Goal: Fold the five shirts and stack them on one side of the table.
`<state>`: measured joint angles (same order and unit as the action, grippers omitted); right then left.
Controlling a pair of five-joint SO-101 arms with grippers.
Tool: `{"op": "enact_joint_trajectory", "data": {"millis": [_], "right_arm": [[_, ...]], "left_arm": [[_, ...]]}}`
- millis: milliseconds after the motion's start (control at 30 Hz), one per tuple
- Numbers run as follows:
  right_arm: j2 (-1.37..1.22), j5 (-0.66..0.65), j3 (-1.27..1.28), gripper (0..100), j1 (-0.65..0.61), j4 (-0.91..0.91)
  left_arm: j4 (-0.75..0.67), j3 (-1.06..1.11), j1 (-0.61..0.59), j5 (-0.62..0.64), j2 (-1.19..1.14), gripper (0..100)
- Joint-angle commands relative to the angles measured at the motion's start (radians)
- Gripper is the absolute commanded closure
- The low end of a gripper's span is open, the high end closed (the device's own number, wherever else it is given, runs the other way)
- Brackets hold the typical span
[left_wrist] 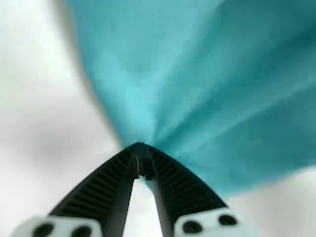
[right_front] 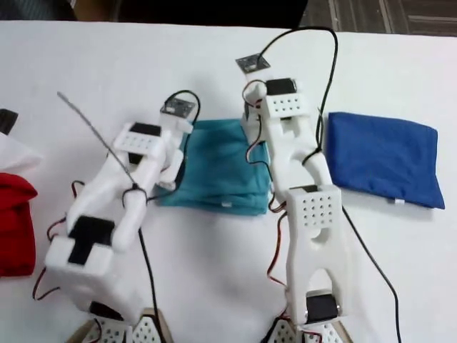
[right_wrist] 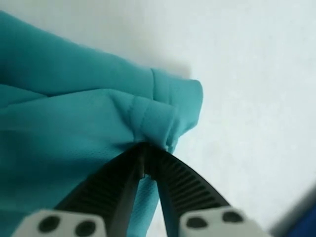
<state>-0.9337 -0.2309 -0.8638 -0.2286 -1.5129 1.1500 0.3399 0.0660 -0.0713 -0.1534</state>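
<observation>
The high camera looks down from above onto the flat white table (right_front: 214, 57), with my two arm bases at its near edge, and stands far enough off to take in both arms. Each wrist camera sits just behind its own gripper and looks forward along it: my left gripper (left_wrist: 140, 148) and my right gripper (right_wrist: 144, 148). Both are very close to the teal folded cloth shirt (right_front: 221, 168), which all three views share.
</observation>
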Motion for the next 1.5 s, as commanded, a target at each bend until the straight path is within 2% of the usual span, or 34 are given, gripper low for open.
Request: {"op": "enact_joint_trajectory", "data": {"millis": [0, 100, 200, 367, 467, 533, 700, 867, 1100, 1233, 1467], "right_arm": [[0.094, -0.003, -0.086, 97.8, 0.027, -0.074], [0.147, -0.003, -0.130, 97.8, 0.027, -0.139], [0.196, 0.005, -0.124, 97.8, 0.027, -0.189], [0.254, 0.000, 0.046, 97.7, 0.021, -0.197], [0.275, -0.002, 0.149, 93.9, 0.013, -0.196], [0.278, -0.003, 0.189, 92.0, 0.012, -0.193], [0.251, 0.005, 0.206, 95.0, 0.018, -0.120], [0.205, 0.041, 0.207, 94.7, -0.015, -0.162], [0.226, 0.046, 0.198, 80.4, -0.048, -0.162], [0.223, 0.055, 0.206, 80.0, -0.039, -0.163], [0.177, 0.057, 0.213, 79.8, -0.048, -0.150]], "left_arm": [[0.063, 0.002, 0.038, -0.011, 0.172, 97], [0.032, 0.120, 0.083, -0.046, 0.304, 97], [-0.092, 0.321, 0.095, -0.118, 0.443, 97], [-0.359, 0.608, -0.023, -0.269, 0.598, 97], [-0.448, 0.668, -0.081, -0.292, 0.601, 97], [-0.466, 0.673, -0.095, -0.290, 0.588, 97], [-0.491, 0.661, -0.101, -0.244, 0.543, 97], [-0.499, 0.657, -0.164, -0.186, 0.542, 97], [-0.499, 0.662, -0.252, -0.163, 0.534, 97], [-0.499, 0.665, -0.256, -0.101, 0.532, 97], [-0.502, 0.657, -0.256, -0.101, 0.534, 97]]}}
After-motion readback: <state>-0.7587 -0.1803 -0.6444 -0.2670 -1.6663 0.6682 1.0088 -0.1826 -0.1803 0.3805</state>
